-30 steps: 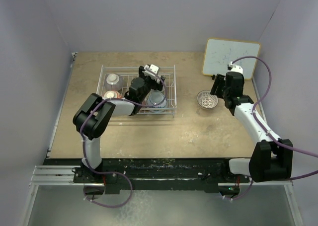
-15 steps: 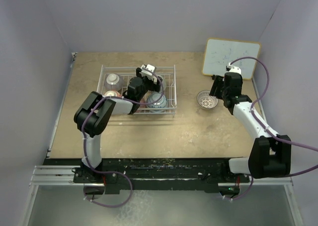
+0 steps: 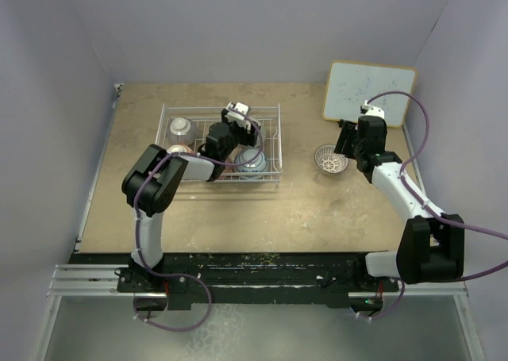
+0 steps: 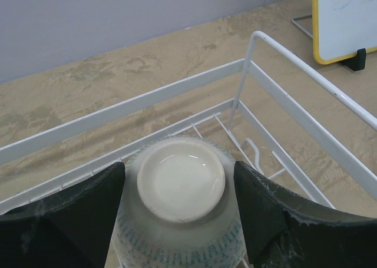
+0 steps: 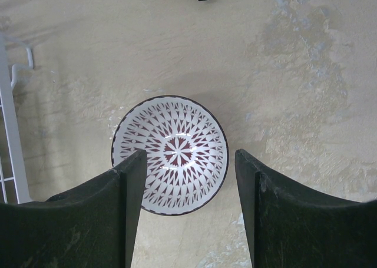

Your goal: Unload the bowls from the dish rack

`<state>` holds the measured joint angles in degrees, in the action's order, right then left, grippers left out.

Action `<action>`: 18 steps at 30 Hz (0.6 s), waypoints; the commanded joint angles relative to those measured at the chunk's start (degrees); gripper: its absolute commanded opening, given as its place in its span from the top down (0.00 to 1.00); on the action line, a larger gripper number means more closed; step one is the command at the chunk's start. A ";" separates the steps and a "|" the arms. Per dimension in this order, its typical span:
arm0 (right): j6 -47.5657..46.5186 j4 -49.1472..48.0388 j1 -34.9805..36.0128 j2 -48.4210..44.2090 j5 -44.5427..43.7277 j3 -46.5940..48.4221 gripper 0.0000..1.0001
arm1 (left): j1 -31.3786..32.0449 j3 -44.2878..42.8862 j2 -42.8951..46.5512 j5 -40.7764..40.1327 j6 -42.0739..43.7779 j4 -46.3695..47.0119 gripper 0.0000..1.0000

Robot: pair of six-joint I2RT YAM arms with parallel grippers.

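Note:
The white wire dish rack (image 3: 221,105) stands mid-left on the table. A blue-and-white bowl (image 3: 252,163) sits upside down in its right end. My left gripper (image 3: 246,145) is open, with one finger on each side of this bowl (image 4: 181,185), close to its walls, and the bowl rests on the rack wires (image 4: 177,91). Two more bowls, one whitish (image 3: 181,126) and one pinkish (image 3: 178,149), sit in the rack's left end; my arm hides the rack's middle. My right gripper (image 3: 343,148) is open just above a dark-red patterned bowl (image 5: 169,155) that stands upright on the table.
A whiteboard with an orange frame (image 3: 369,91) leans at the back right, behind the patterned bowl (image 3: 331,159). The rack's right edge (image 5: 15,156) shows at the left of the right wrist view. The purple cable loops over the right arm.
My left gripper has lowered slightly and settled over the blue-and-white bowl. My right gripper has stayed over the patterned bowl, which has not moved.

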<state>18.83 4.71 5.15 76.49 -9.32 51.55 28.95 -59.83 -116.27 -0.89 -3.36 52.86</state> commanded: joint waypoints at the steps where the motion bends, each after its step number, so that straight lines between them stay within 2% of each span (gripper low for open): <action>1: -0.80 -2.46 0.13 -1.00 0.57 -0.23 0.36 | 0.00 -0.67 -0.66 0.55 0.01 -1.20 0.27; 6: -0.78 -2.55 0.13 -0.58 0.62 -0.13 0.36 | -0.01 -0.46 -0.01 0.36 0.63 -1.10 0.55; 9: -0.86 -2.58 0.13 -0.55 0.47 -0.22 0.36 | 0.05 -0.57 0.50 0.44 0.50 -1.26 0.63; 14: -1.03 -2.42 0.13 -0.85 0.19 -0.22 0.36 | 0.00 -0.40 1.57 0.84 -0.02 -1.26 0.86; 18: -0.99 -2.29 0.13 -1.14 0.14 -0.31 0.36 | -0.01 -0.04 3.97 -0.10 0.25 -1.00 1.00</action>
<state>18.79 3.95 5.15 76.49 -9.28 51.37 28.99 -59.90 -116.03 -0.71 -3.25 53.34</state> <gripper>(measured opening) 0.637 0.581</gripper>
